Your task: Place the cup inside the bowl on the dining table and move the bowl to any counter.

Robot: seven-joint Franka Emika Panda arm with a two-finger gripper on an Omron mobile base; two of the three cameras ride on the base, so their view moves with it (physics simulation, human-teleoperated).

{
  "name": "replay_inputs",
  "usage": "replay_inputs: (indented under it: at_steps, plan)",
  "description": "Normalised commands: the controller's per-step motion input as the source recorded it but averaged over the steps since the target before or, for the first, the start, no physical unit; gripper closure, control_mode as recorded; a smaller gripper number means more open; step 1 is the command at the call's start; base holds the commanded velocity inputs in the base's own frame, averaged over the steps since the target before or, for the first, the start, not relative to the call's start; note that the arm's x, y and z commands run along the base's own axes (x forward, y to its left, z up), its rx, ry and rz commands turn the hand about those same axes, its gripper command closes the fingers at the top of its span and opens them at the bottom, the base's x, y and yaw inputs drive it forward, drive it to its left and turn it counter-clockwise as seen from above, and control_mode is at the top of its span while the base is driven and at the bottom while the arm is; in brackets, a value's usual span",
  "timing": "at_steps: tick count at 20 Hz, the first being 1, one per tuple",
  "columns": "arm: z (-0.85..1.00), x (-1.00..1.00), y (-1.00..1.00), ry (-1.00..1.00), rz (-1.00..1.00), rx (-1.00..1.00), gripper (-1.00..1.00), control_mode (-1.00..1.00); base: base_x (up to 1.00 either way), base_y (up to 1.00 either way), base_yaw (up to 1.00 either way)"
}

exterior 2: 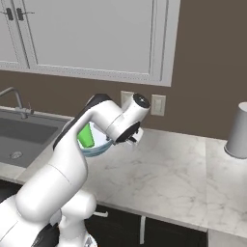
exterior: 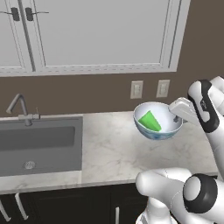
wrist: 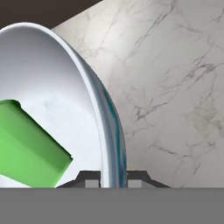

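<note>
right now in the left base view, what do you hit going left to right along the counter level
faucet → sink → bare marble counter → cup lying in the bowl → gripper clamped on the bowl's right rim

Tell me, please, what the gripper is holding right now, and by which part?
The gripper holds the bowl by its rim, one finger inside the wall and one outside; the cup lies inside.
</note>
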Motion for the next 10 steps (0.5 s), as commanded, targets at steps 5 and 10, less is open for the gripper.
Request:
replay_inputs:
  at_steps: [5, 10]
  plan:
    - [0.0, 0.0, 0.0, 0.0, 0.0, 0.0, 1.0, -1.0, 0.0, 0.0, 0.0]
    - [-0.06, 0.0, 0.03, 0.0, 0.0, 0.0, 1.0, -1.0, 0.0, 0.0, 0.0]
